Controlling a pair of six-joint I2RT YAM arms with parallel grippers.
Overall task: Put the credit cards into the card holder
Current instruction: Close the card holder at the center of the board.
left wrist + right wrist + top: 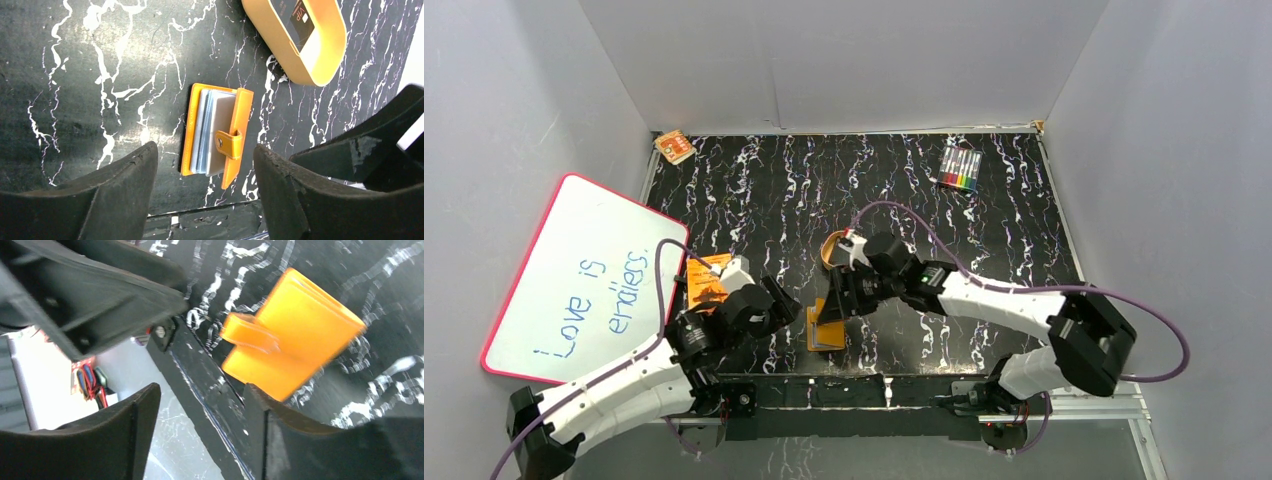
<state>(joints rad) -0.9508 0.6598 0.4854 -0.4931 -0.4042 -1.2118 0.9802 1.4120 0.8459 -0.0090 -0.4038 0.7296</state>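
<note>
The black, white-veined counter filled the walled booth, and a red-edged whiteboard with "Love is endless" in blue leaned at its left side. The left arm reached in from the near left corner, and its jaws stood wide apart with nothing between them, hovering above the counter just left of the card holder. The right arm stretched across from the right, and its jaws were also apart and empty, poised over the card holder; its wrist view was blurred. An orange printed booklet lay beside the left arm. A tan oval tray sat behind the card holder, partly hidden under the right arm. The card holder lay flat near the counter's front edge, between the two sets of jaws, its pale sleeves showing and its snap tab loose. A pack of coloured markers rested near the back right. Black cards lay inside the tray.
</note>
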